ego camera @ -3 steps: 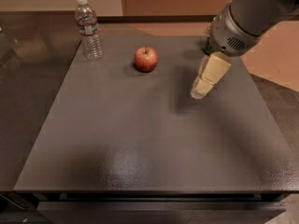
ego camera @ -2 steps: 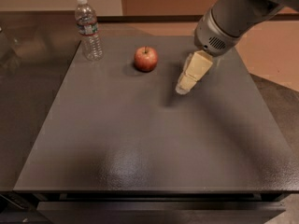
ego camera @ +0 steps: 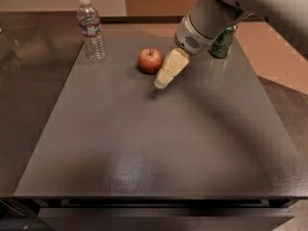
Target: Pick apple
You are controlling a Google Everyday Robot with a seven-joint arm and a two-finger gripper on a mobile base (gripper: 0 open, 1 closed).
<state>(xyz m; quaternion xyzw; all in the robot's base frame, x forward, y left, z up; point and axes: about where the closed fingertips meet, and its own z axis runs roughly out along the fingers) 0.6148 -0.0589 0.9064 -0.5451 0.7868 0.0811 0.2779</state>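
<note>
Hovering low over the dark table [ego camera: 144, 143], the gripper [ego camera: 160, 83] hangs just beside the apple [ego camera: 150, 60], not touching it; whether it is clenched cannot be told. Apple sits upright toward the far edge, between water bottle [ego camera: 91, 30] and green can [ego camera: 223, 42].

Dark table [ego camera: 144, 143] carrying three things.
Bottle [ego camera: 91, 30] back left, apple [ego camera: 150, 60] mid-back, green can [ego camera: 223, 43] back right; claw [ego camera: 162, 82] beside apple.
</note>
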